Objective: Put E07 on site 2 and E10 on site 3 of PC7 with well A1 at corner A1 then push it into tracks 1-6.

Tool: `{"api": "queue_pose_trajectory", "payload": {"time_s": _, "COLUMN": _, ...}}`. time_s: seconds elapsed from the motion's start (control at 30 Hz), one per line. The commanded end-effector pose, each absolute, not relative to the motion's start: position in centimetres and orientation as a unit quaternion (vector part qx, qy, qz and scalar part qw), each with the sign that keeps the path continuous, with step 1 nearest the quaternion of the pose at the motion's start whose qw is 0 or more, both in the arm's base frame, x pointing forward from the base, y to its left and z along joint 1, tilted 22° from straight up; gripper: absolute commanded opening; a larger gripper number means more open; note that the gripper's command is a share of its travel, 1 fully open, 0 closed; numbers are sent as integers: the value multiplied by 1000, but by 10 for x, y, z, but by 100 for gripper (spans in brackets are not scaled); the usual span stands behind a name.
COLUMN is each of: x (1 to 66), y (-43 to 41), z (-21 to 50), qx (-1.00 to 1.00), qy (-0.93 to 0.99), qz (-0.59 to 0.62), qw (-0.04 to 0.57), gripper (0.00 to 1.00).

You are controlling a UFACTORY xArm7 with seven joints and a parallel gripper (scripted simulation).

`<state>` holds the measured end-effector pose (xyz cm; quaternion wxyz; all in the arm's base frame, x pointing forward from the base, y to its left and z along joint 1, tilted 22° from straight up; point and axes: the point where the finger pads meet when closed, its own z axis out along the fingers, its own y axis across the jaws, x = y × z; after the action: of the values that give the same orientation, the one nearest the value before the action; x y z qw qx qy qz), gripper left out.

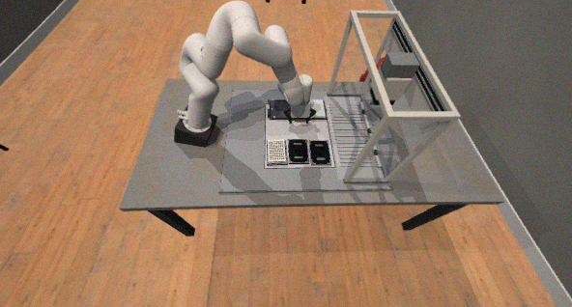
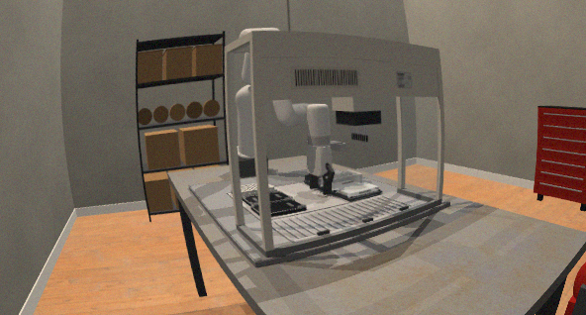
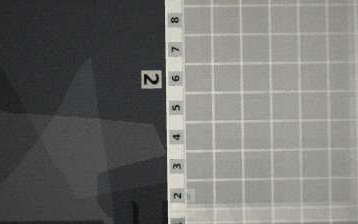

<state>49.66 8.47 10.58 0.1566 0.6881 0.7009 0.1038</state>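
The carrier PC7 (image 1: 289, 106) lies on the apron in front of the rails (image 1: 348, 134). My gripper (image 1: 300, 119) hangs open and empty just above its middle and also shows in the exterior view (image 2: 324, 184). A light gridded plate (image 1: 317, 106) sits on the carrier's rail end. In the wrist view this plate (image 3: 270, 110) has a numbered edge strip, beside a dark surface with a label 2 (image 3: 151, 79). A dark square (image 1: 277, 109) fills the carrier's other end; I cannot tell whether it is a plate. E01 (image 1: 276, 151), white, sits in nest S1. Nests S2 (image 1: 298, 151) and S3 (image 1: 320, 152) are empty.
The instrument's white frame (image 1: 396, 91) stands over the rails (image 2: 337, 214), with posts at the apron edge. The arm's base (image 1: 195, 131) is at the table's left. A shelf with boxes (image 2: 180, 123) and a red cabinet (image 2: 561, 153) stand off the table.
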Motion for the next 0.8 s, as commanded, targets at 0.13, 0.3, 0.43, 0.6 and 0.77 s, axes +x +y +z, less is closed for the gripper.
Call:
{"api": "queue_pose_trajectory", "payload": {"time_s": 0.13, "x": 497, "y": 84, "z": 107, "qx": 688, "qy": 701, "qz": 106, "qw": 157, "gripper": 100}}
{"api": "queue_pose_trajectory", "payload": {"time_s": 0.3, "x": 497, "y": 80, "z": 108, "qx": 688, "qy": 701, "qz": 106, "qw": 157, "gripper": 100}}
{"api": "queue_pose_trajectory", "payload": {"time_s": 0.43, "x": 497, "y": 78, "z": 108, "qx": 688, "qy": 701, "qz": 106, "qw": 157, "gripper": 100}}
{"api": "queue_pose_trajectory", "payload": {"time_s": 0.6, "x": 498, "y": 76, "z": 108, "qx": 688, "qy": 701, "qz": 105, "qw": 157, "gripper": 100}}
{"api": "queue_pose_trajectory", "payload": {"time_s": 0.77, "x": 498, "y": 76, "z": 108, "qx": 688, "qy": 701, "qz": 105, "qw": 157, "gripper": 100}}
